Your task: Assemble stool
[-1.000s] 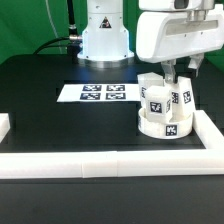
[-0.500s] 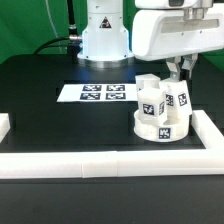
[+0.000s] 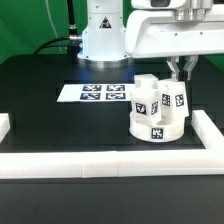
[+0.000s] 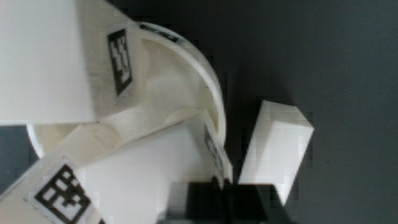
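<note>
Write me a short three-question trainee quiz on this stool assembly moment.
1. True or false: the legs stand upright on the round seat.
2. Where is the marker board? A: on the seat. B: flat on the table, to the exterior view's left of the seat. C: in the gripper.
3. Fill in: the gripper sits behind the legs with its jaws ____.

Key: 1 true; 2 B; 3 shut.
</note>
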